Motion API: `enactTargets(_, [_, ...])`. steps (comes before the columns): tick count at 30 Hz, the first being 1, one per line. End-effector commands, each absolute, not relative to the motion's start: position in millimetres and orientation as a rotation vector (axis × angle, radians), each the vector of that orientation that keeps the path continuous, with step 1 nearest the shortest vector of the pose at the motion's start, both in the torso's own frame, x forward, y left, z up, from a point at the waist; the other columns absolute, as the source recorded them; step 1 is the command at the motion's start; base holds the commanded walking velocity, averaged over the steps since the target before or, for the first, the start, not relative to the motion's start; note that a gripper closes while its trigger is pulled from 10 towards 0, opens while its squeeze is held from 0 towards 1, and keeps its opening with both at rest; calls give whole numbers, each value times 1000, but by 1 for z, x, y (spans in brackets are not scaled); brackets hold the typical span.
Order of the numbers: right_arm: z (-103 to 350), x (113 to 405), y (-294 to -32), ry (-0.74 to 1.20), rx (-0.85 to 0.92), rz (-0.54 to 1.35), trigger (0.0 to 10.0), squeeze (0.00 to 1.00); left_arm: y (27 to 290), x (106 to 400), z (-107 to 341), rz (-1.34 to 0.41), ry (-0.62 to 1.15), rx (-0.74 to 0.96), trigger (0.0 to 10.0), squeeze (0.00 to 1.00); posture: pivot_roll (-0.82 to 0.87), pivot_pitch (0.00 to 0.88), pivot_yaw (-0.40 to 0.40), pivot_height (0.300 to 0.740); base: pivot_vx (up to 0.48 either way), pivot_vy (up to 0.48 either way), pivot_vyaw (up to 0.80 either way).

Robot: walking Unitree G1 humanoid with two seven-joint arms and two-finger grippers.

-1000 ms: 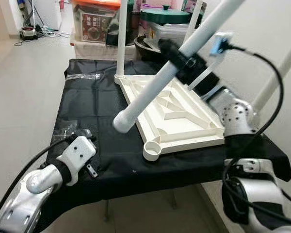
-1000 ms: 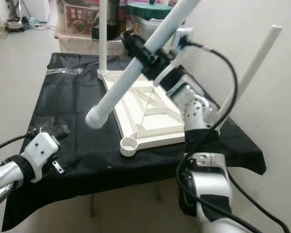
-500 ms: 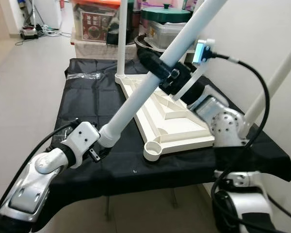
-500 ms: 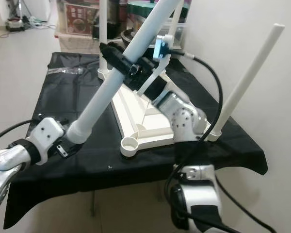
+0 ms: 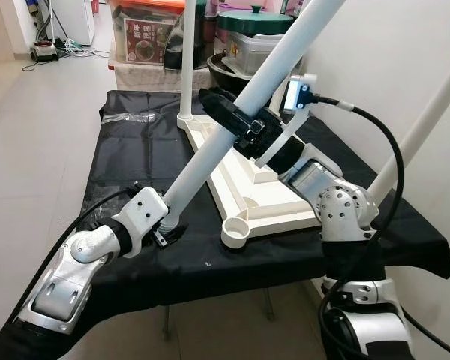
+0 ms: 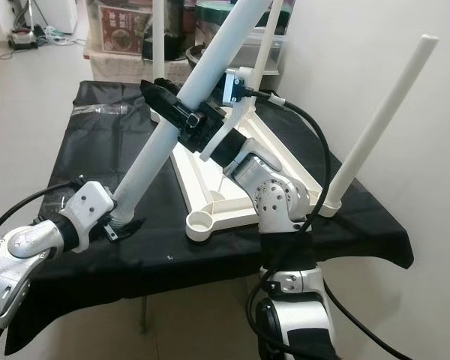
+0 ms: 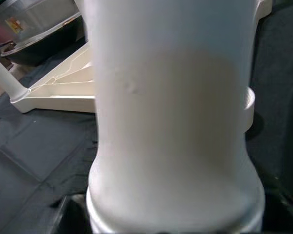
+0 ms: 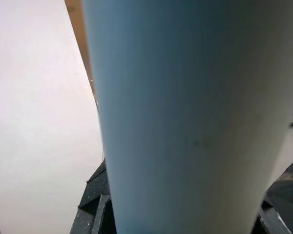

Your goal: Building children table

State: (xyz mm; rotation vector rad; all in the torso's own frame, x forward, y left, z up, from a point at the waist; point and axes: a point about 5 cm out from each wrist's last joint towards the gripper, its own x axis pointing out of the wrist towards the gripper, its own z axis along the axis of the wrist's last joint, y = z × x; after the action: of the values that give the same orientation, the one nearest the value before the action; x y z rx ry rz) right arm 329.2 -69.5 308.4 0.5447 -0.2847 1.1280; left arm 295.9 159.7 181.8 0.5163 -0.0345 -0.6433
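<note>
- A long white table leg (image 5: 232,127) is held slantwise over the black-draped worktop (image 5: 127,150), its upper end rising away toward the wall, its lower end low and near the robot's left side.
- The right gripper (image 5: 236,120) is clenched round the leg's middle, the black fingers wrapped across the tube above the upturned white tabletop (image 5: 270,187).
- The left gripper (image 5: 163,225) is seen at the leg's lower end, which is taken between its fingers well above the cloth; the grasp is judged to be closed on the leg.
- The upturned tabletop lies flat on the worktop with its ribbed underside facing up. Legs (image 5: 186,60) are already seated upright in other corners.
- An empty round socket (image 5: 237,231) is left at the near corner, nearest the robot.
- The relation that matters: the leg's lower end lies just beside that socket, on the robot's left of it, and the long axis is tilted well off vertical.
- It is judged that the leg must be stood upright and its lower end shifted rightward over the socket before it can be pressed in; the left gripper is the nearer to that end.
- Storage boxes and pots (image 5: 247,30) are stacked beyond the worktop.
</note>
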Motion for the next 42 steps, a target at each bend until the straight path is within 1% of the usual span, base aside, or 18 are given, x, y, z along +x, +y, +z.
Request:
enactTargets(1, [311,322,-59,-285,568,1198,0,0,158,296,173,-632,-11,491,0,0,105,0,-123,740,0,0,0])
enactTargets(12, [310,328,-61,-237,560,1129,0,0,160,295,171,-625,-7,484,0,0,104,0,-122,740,0,0,0])
enactTargets(13, [305,328,-62,-221,577,1125,10000,0,157,293,172,-649,-7,478,0,0,110,0,-126,740,0,0,0])
enactTargets(14, [305,328,-62,-221,577,1125,10000,0,157,293,172,-649,-7,478,0,0,110,0,-126,740,0,0,0])
enactTargets(15, [299,325,-61,-211,561,1145,10000,1000,154,291,174,-678,-17,480,0,0,111,0,-126,740,0,0,0])
enactTargets(16, [299,325,-61,-211,561,1145,10000,1000,154,291,174,-678,-17,480,0,0,111,0,-126,740,0,0,0])
enactTargets(17, [293,322,-60,-200,530,1149,10000,1000,151,288,178,-708,-39,474,2588,0,111,0,-126,740,0,0,0])
enactTargets(19, [293,322,-60,-200,530,1149,10000,1000,151,288,178,-708,-39,474,2588,0,111,0,-126,740,0,0,0])
enactTargets(20, [285,320,-58,-194,497,1140,10000,243,147,284,182,-737,-65,463,4235,0,114,0,-126,740,0,0,0])
enactTargets(21, [285,320,-58,-194,497,1140,10000,243,147,284,182,-737,-65,463,4235,0,114,0,-126,740,0,0,0])
enactTargets(22, [280,319,-55,-186,489,1134,10000,0,143,282,186,-758,-89,454,4471,0,117,0,-126,740,0,0,0])
enactTargets(31, [261,311,-33,-158,534,1094,10000,0,131,280,189,-791,-118,432,5725,0,118,0,-123,740,0,0,0])
enactTargets(33, [256,310,-30,-150,541,1070,10000,0,129,281,190,-792,-127,429,8627,0,119,0,-122,740,0,0,0])
enactTargets(36, [251,310,-28,-142,549,1051,10000,0,126,281,191,-794,-131,419,9373,0,120,0,-121,740,0,0,0])
enactTargets(37, [250,310,-28,-148,556,1042,4980,0,125,280,190,-801,-128,419,10000,0,116,0,-119,740,0,0,0])
enactTargets(38, [250,310,-28,-148,556,1042,4980,0,125,280,190,-801,-128,419,10000,0,116,0,-119,740,0,0,0])
enactTargets(39, [249,309,-29,-158,569,1037,0,0,124,280,189,-807,-125,424,10000,0,113,0,-117,740,0,0,0])
enactTargets(42, [249,308,-31,-183,569,1035,0,0,127,281,186,-796,-117,451,10000,0,109,0,-117,740,0,0,0])
